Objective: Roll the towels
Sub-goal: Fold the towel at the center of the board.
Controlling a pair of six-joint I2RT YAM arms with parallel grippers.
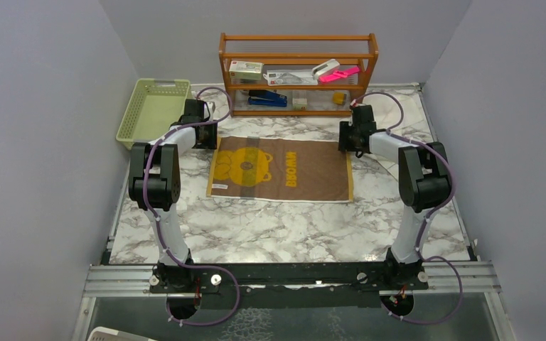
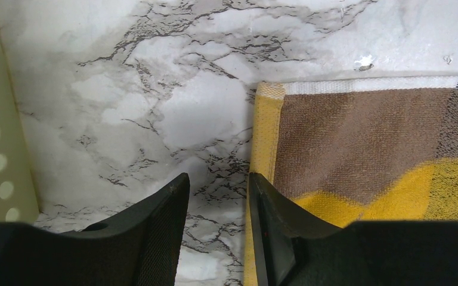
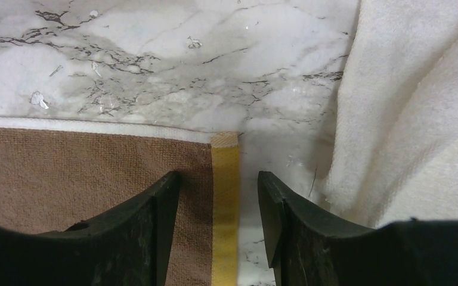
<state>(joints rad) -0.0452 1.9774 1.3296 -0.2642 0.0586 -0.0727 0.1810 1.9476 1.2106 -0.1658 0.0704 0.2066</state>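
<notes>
So, the mustard-yellow and brown terry towel (image 1: pixel 283 170) lies spread flat in the middle of the white marble-patterned table (image 1: pixel 291 227), long side running left to right. Nothing on it looks rolled yet. The plain cream-white terry towel (image 3: pixel 405 113) sits bunched just right of its far right corner, with a strip of bare marble between them.

Both arms are at the far corners. The left gripper (image 2: pixel 217 187) has its jaws apart and empty. It straddles the towel's left edge, one finger over bare marble and the other over the yellow hem (image 2: pixel 265 137). The right gripper (image 3: pixel 219 179) mirrors that at the far right corner, jaws apart and empty too, with the hem showing in the gap. Can't tell if the tips touch the table.

My take on doing this bit well: the roll only comes out straight if both corners get pinched together. I'd close both sides on the hem at the same moment and lift just a little. Then I'd turn the far edge toward the near side with both ends level. If one side leads, you get a cone, not a roll.

Watch the right side so it doesn't drag the cream one along. The pale green perforated plastic basket (image 1: pixel 153 110) is close on the left, and the wooden shelf rack (image 1: pixel 298 74) sits just beyond the far edge.
</notes>
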